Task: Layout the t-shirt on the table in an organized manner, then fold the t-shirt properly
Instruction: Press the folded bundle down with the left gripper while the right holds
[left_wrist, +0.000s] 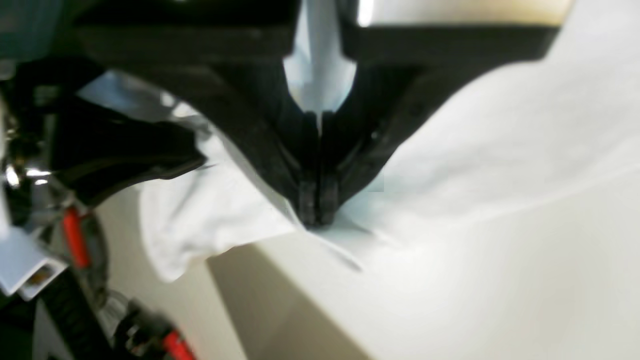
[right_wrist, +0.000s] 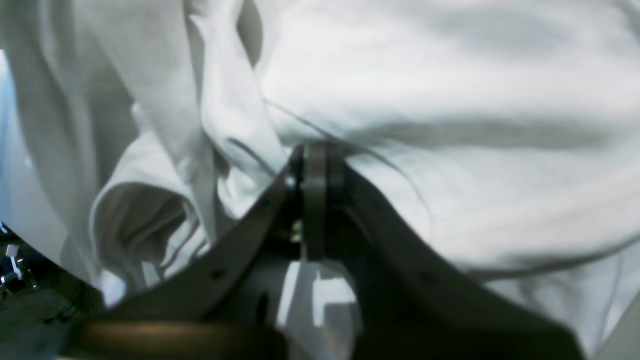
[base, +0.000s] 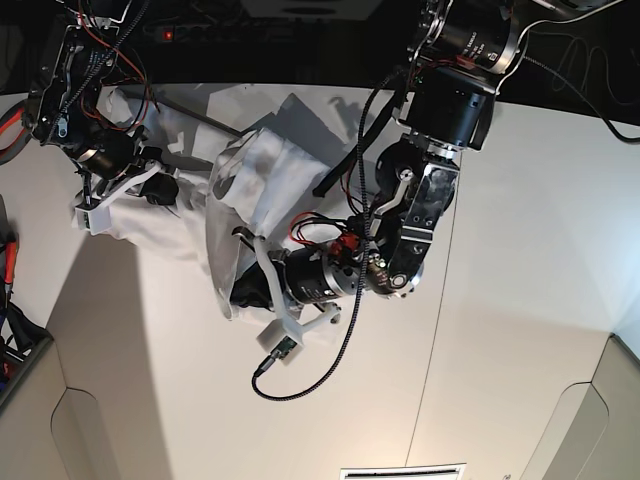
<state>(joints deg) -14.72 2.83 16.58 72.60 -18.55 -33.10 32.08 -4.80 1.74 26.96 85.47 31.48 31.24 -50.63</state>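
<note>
Two arms work over one white t-shirt (base: 255, 175), which lies bunched and wrinkled on the far-left part of the white table (base: 520, 300).

At the far left of the base view, the right gripper (base: 150, 190) sits low over the shirt's left portion, near the table's left edge. Its wrist view shows the two dark jaws pressed together, with a fold of the t-shirt (right_wrist: 450, 150) pinched at their tips; the right gripper (right_wrist: 315, 155) is clamped on cloth, and a rolled, hemmed opening of fabric sags to the left of the jaws. Red and black wires run along this arm.

Moving right, the cloth spreads toward the far edge in crumpled ridges, then drops in a narrower band toward the near side.

At that near end, close to the middle of the table, is the left gripper (base: 245, 285), its arm reaching down from the far right. In its wrist view the left gripper (left_wrist: 316, 212) has its black jaws drawn tight together on a thin edge of the t-shirt (left_wrist: 500, 150), the tips well above the table (left_wrist: 450, 300). A loose flap of cloth hangs left of the jaws.

Further right, a thin dark seam line (base: 440, 300) runs from far to near across the tabletop.
</note>
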